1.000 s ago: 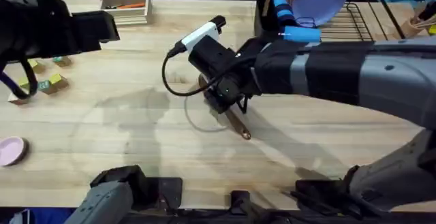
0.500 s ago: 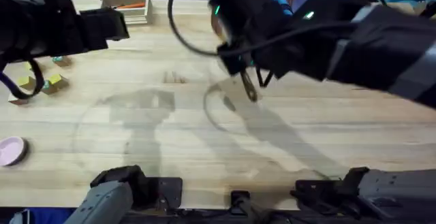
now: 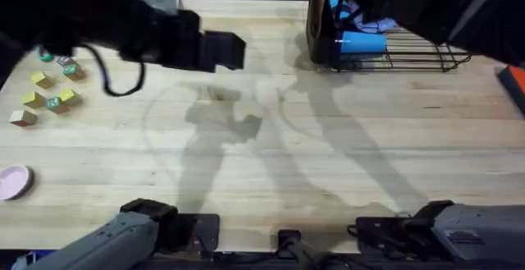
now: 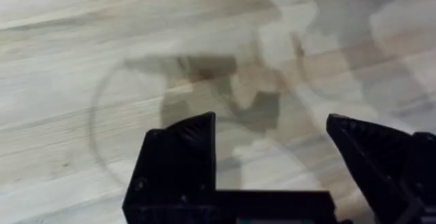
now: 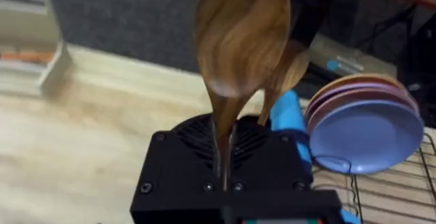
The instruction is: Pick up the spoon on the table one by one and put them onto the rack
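Spoon (image 5: 240, 40), the darker reddish-brown one, is clamped in the right gripper (image 5: 227, 157): its handle runs down between the 2 closed fingers and the oval bowl stands upright above them. Just behind that bowl a 2nd, slimmer and lighter spoon (image 5: 289, 71) sticks up, beside a blue handle (image 5: 289, 118). Whether the lighter one sits in the holder is hard to tell from the wrist view.

Beyond the fingers and off to one side, a stack of plates (image 5: 364, 125) stands on edge on the black wire rack (image 5: 392, 190), blue plate in front, pink ones behind.

Overhead: the rack (image 3: 418, 52) sits at the far right of the table (image 3: 344, 155), with the tall black utensil holder (image 3: 321, 36) at its left end and a blue item (image 3: 361, 42) lying beside it. The right arm is dark and blurred above the rack.

Left gripper (image 4: 272, 139) hangs over bare table, fingers spread wide, nothing between them; only grain and shadow lie below.

Small coloured blocks (image 3: 45, 89) and a pink dish (image 3: 12, 180) sit at the table's left edge.
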Motion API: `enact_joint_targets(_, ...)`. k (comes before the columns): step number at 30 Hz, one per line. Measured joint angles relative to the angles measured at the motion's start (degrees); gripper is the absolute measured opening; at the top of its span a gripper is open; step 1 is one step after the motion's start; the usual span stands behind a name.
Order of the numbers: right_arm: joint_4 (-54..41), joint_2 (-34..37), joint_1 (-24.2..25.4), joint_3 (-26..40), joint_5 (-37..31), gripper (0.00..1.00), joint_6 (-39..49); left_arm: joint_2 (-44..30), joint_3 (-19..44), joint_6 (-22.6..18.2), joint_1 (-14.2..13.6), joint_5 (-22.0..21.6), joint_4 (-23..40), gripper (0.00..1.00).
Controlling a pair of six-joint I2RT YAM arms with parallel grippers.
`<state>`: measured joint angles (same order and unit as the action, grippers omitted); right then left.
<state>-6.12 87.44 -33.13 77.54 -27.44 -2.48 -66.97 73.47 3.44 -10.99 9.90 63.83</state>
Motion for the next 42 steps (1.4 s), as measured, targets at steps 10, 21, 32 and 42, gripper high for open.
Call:
enact_joint_targets(10,7.53,0.00,6.54,0.11,-0.03,0.035,0.43,-9.58,0.00,0.04,-6.60,0.02,-0.17,0.995)
enact_joint_targets(21,16.61,0.00,9.69,-2.78,-0.23,0.036,0.37,-11.78,0.00,0.24,-8.50,0.23,-1.49,0.994)
enact_joint_targets(32,31.18,0.00,9.69,-14.18,-0.22,0.036,0.37,-11.79,0.00,0.44,-8.50,0.45,-1.49,0.993)
enact_joint_targets(42,36.05,0.21,9.69,-17.84,-0.22,0.037,0.38,-11.79,0.00,0.44,-8.50,0.45,-1.49,0.993)
